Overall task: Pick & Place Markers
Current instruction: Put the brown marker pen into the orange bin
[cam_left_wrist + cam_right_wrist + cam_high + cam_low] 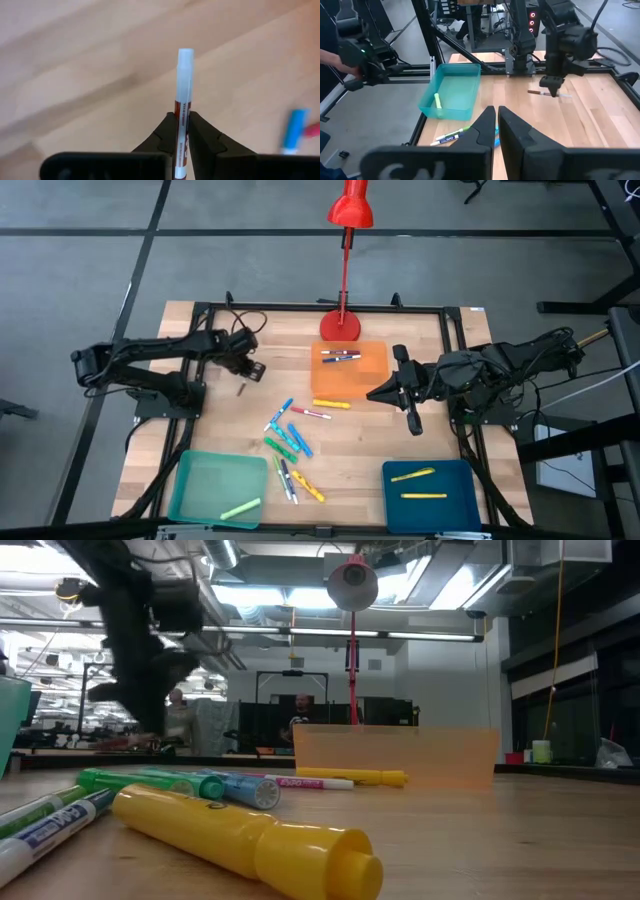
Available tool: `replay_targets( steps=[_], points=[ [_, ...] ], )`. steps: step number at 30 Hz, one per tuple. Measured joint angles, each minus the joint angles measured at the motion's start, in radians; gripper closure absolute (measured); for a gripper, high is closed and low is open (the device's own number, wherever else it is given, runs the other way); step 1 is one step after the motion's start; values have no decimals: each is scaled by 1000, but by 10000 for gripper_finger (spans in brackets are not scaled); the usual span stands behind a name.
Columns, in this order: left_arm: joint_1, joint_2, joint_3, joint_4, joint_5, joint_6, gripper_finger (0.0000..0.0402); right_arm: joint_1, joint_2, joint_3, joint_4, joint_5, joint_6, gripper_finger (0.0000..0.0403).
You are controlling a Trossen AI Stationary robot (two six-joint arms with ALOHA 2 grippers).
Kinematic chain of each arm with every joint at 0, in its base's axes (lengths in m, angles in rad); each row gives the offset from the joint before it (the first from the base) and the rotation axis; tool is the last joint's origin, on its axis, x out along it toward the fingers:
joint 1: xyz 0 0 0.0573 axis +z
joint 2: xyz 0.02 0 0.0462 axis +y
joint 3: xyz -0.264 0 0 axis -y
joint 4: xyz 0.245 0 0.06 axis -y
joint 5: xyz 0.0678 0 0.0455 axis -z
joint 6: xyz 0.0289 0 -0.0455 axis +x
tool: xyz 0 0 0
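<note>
The left tool [182, 142] is clamped shut on a white-bodied marker [183, 95] with a red-brown band, gripped low on the barrel so that the white end projects forward between the fingers. In the high view this tool [243, 376] hangs above the left rear part of the worktop [230, 420], well apart from every tray. The right tool [496, 125] is closed with nothing between its fingers; it waits above the worktop just beside the orange tray [372, 382].

The step in hand appears to be the carry to a tray. Which tray this marker belongs in cannot be told from the views; the orange tray already holds red and blue markers, the blue tray [392, 502] holds two yellow markers [412, 475], and the teal tray [205, 480] holds one light green marker [240, 507]. For a clean placement, the left tool should travel high enough to clear the tray wall, lower inside the rim, and open only when the marker lies close to the tray floor, since a round barrel is likely to roll or bounce out.

The remaining markers [290, 442] lie in a loose cluster at the centre of the pale wooden worktop, framed by black rails. A red lamp [348, 210] stands at the rear edge. Beyond the worktop is an open workshop with ceiling lights and ducts.
</note>
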Motion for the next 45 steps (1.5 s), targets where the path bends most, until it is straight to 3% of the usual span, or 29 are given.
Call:
replay_targets(
  steps=[15, 23, 35, 39, 45],
  points=[
    [-94, 0, 125, 537, -32, 57, 379, 0, 0, 0, 0, 0, -19, 380],
    [-173, 11, 139, 709, -55, 114, 379, 0, 0, 0, -25, 6, -49, 397],
    [-268, 177, 140, 992, -74, 169, 379, 0, -1, 0, -24, 8, -52, 393],
    [-279, 247, 198, 988, -55, 222, 379, 0, -2, 0, -24, 8, -49, 392],
    [-274, 356, 381, 835, 9, 352, 379, 0, -2, 0, -24, 8, -43, 396]
  ],
)
